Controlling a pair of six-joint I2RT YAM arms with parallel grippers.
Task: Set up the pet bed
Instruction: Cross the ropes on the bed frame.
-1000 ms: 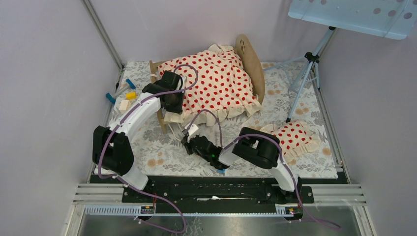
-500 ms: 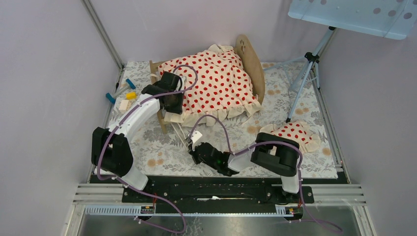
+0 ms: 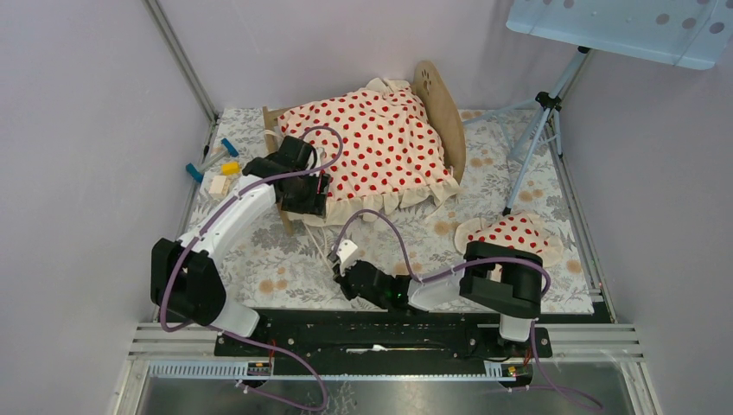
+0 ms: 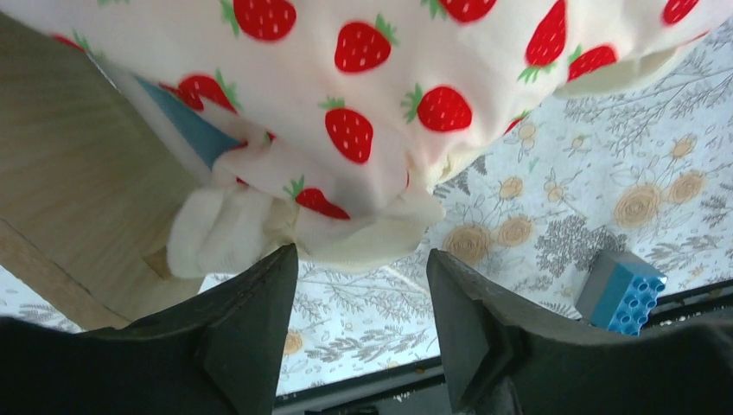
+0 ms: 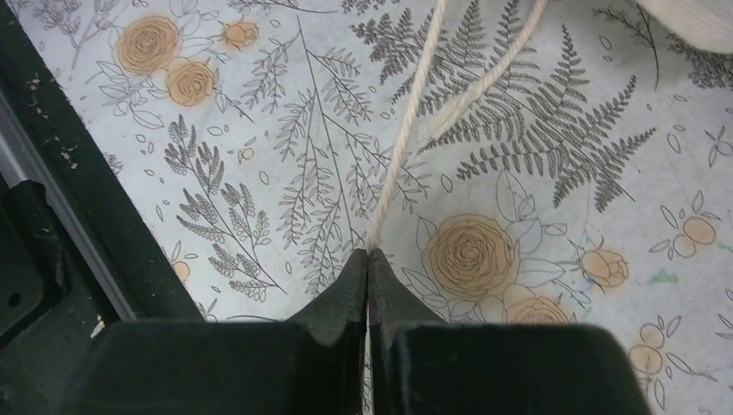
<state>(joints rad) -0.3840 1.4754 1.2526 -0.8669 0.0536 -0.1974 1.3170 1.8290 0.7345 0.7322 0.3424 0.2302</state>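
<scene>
The pet bed point(image 3: 442, 112) stands at the back centre, and its light wood point(image 4: 69, 190) fills the left of the left wrist view. A cream red-dotted blanket point(image 3: 380, 143) covers it. The blanket's ruffled corner point(image 4: 363, 216) hangs just beyond my left gripper point(image 4: 361, 255), which is open with nothing between its fingers, at the bed's near left corner point(image 3: 304, 201). A patch of blue mattress point(image 4: 194, 130) shows under the blanket. My right gripper point(image 5: 369, 252) is shut on a cream string point(image 5: 406, 130), low over the mat in front of the bed point(image 3: 339, 262). A small dotted pillow point(image 3: 514, 235) lies on the right.
A tripod point(image 3: 540, 121) stands at the back right under a perforated light-blue panel point(image 3: 622, 26). Small coloured pieces point(image 3: 220, 169) lie by the left wall. A blue brick point(image 4: 624, 292) sits near the black front rail point(image 3: 380, 324). Walls close in the floral mat on three sides.
My left gripper has opened and let go of the blanket corner, drawing back slightly toward the near side. The right arm has folded back toward its base, still pinching the string.
</scene>
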